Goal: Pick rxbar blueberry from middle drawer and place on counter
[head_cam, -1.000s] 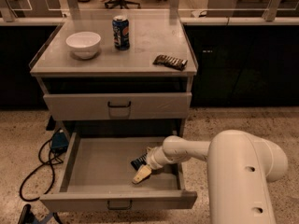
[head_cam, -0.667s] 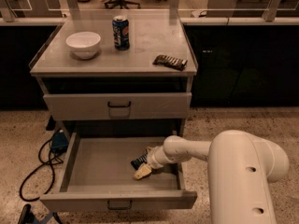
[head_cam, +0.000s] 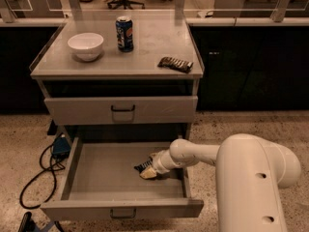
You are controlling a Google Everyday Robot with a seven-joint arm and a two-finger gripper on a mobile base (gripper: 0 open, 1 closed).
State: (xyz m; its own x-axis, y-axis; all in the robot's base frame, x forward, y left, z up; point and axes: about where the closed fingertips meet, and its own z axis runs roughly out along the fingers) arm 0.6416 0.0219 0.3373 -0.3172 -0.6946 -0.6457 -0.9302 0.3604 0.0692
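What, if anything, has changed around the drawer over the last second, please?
The claw has partly closed. The claw stays low inside the open middle drawer, right at the rxbar blueberry. The bowl, can and ridged dark bar remain on the counter.

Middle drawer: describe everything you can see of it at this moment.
The middle drawer is a wide, shallow grey tray, metal by its look, pulled open below the closed upper drawer front. Its plain front carries a small dark handle. Inside, right of centre, lies the rxbar blueberry, with the gripper reaching in over the right wall, right at the bar.
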